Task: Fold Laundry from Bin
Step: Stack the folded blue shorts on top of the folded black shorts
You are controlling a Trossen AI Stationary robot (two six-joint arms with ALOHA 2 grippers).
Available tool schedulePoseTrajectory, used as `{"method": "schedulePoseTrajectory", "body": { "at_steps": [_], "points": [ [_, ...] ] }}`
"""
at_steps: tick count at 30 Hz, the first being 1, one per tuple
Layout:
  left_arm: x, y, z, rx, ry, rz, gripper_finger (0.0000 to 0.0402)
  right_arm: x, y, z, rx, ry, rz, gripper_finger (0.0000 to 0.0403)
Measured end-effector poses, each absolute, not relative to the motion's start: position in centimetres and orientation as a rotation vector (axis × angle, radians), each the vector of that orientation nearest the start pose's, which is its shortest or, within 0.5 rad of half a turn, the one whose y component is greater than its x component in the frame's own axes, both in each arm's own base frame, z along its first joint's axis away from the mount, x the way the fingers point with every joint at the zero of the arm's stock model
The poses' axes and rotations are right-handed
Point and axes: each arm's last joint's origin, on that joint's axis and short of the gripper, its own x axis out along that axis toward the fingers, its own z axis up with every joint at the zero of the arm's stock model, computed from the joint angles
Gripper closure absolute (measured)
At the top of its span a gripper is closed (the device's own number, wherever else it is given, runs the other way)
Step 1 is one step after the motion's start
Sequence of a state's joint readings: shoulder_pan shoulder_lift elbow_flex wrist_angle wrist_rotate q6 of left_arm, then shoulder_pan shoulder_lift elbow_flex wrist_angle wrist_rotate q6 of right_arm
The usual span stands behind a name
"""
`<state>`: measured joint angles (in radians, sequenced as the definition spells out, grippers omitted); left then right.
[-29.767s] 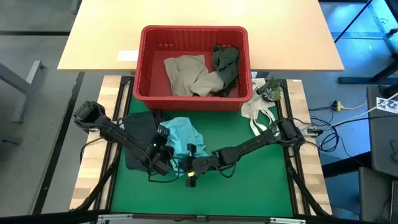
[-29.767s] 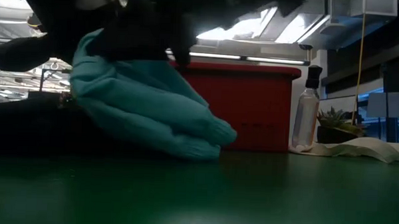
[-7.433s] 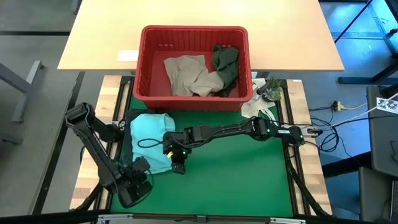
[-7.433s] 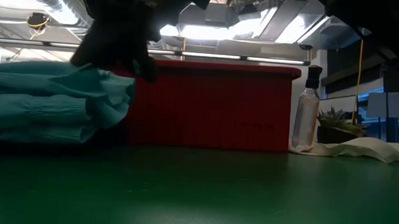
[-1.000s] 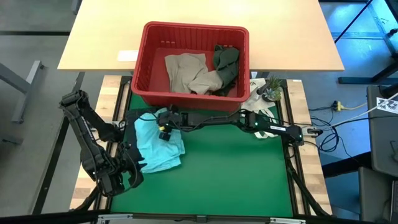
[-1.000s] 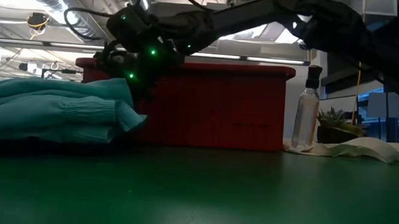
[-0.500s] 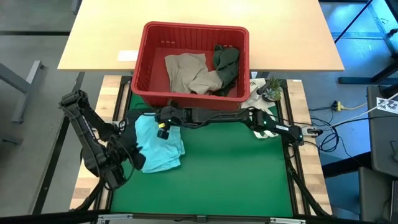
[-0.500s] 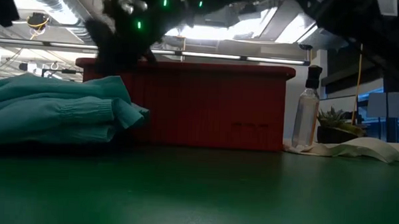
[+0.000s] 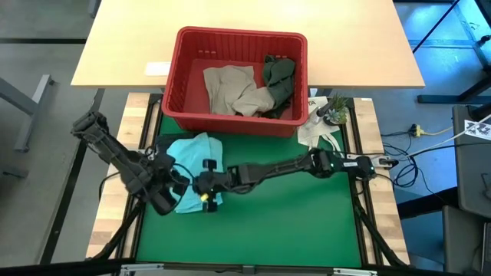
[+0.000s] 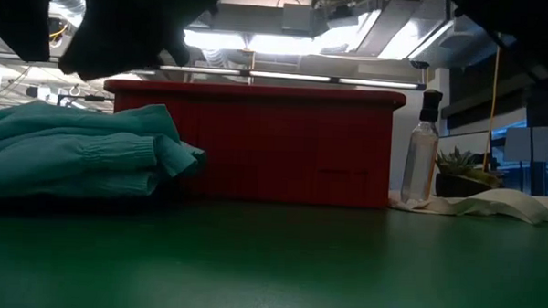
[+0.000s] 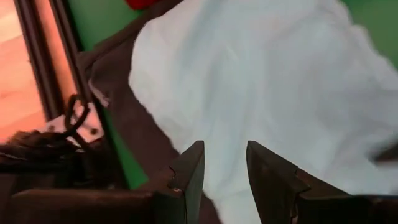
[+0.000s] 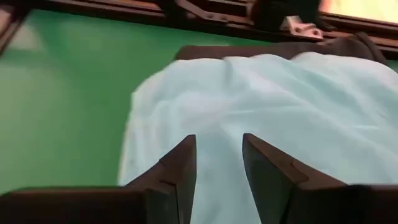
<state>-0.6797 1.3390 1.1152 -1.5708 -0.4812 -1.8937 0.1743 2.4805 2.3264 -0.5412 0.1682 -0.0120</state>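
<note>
Tabletop (image 9: 299, 230): green mat in front, light wood section behind it

Red bin (image 9: 240, 40) sits at the back edge of the mat, partly on the wood section; low view shows its front wall (image 10: 283, 145). Inside: beige-tan garment (image 9: 230, 90) crumpled in the middle, dark olive garment (image 9: 278, 77) against the right-hand wall, touching the beige one

Light teal garment (image 9: 196, 157) lies folded on the mat just in front of the bin's left corner, on top of a dark garment (image 9: 157, 146) whose edge pokes out beside it. In the low view the teal stack (image 10: 73, 156) sits flat, ribbed cuff facing the camera

Left gripper (image 9: 170, 192) is at the teal garment's near-left edge. Left wrist view: fingers (image 11: 186, 180) parted with a narrow gap, nothing between them, teal cloth (image 11: 261, 81) directly beyond

Right gripper (image 9: 205, 188) reaches across the mat to the teal garment's near edge, just beside the left gripper. Right wrist view: fingers (image 12: 177, 174) likewise parted and empty, over the teal cloth (image 12: 267, 118)

White cloth bag (image 9: 316, 132) and a small potted plant (image 9: 334, 109) sit by the bin's right corner; spray bottle (image 10: 423, 155) stands right of the bin in the low view
</note>
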Motion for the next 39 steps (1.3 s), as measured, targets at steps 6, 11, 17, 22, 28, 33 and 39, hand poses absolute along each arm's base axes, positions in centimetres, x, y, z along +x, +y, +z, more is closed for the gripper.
{"method": "schedulePoseTrajectory", "body": {
  "at_steps": [6,11,17,22,28,33,39],
  "points": [
    [15.1,-7.2,29.4,-0.564,1.059,1.01,0.0305,53.9,11.7,22.4,-0.2,0.706,0.07,0.0272],
    [12.9,-3.9,31.5,-0.626,1.012,0.945,0.0334,54.1,12.1,22.5,-0.199,0.676,0.077,0.0272],
    [10.9,-1.7,32.0,-0.727,0.947,0.945,0.0378,55.2,12.5,22.6,-0.162,0.545,0.104,0.0272],
    [11.3,-1.7,28.2,-0.835,1.066,0.905,0.0398,55.7,13.6,21.3,-0.151,0.506,0.145,0.0272],
    [12.0,-1.5,23.9,-0.871,1.107,0.914,0.04,56.5,13.9,19.5,-0.143,0.465,0.146,0.0272],
    [12.6,-0.7,22.9,-0.882,1.051,0.92,0.04,57.1,14.1,18.0,-0.138,0.426,0.139,0.0272],
    [13.0,-0.1,20.9,-0.905,1.054,0.912,0.0401,57.6,13.6,15.2,-0.157,0.458,0.066,0.0272]
  ]
}}
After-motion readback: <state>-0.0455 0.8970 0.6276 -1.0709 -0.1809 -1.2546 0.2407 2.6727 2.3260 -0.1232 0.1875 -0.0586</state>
